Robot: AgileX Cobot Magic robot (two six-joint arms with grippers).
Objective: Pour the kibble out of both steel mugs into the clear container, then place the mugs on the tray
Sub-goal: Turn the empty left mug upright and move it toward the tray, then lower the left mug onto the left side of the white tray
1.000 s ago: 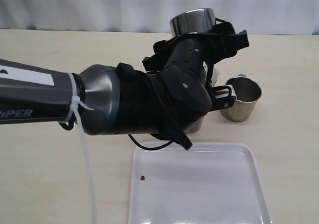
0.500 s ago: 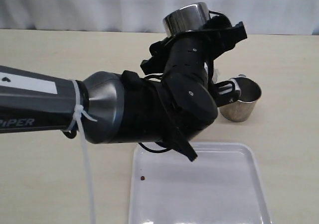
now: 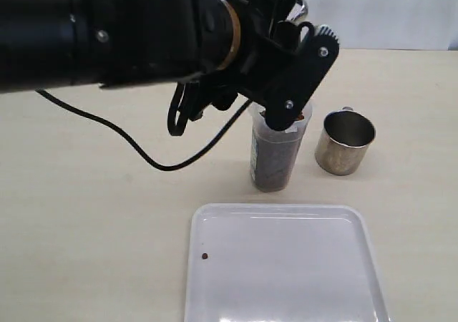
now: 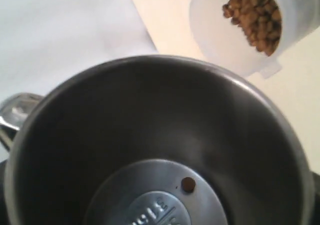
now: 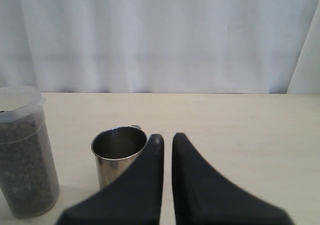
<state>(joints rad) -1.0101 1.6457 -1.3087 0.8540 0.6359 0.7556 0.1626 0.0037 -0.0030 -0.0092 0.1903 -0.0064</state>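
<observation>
The left gripper (image 3: 290, 86) hangs above the middle of the worktop (image 3: 86, 215), its jaws spread wide around a held steel mug (image 4: 150, 135) that the arm almost wholly hides in the exterior view. The left wrist view looks straight into that mug, where a single pellet (image 4: 188, 184) lies on the bottom beside the stamped round mark. Just past its rim is the open top of the clear container (image 3: 275, 164), heaped with kibble (image 4: 252, 15). The container stands upright between the worktop's middle and the far rim of the tray (image 3: 286, 286), filled most of the way up. The second steel mug (image 3: 345, 142) stands upright just beside it toward the worktop's right edge, apart from it and looking empty. The tray lies at the near edge and bears one stray pellet (image 3: 205, 256) near its left rim. The right gripper (image 5: 167, 137) is well above the worktop, jaws pressed nearly together and holding nothing.
</observation>
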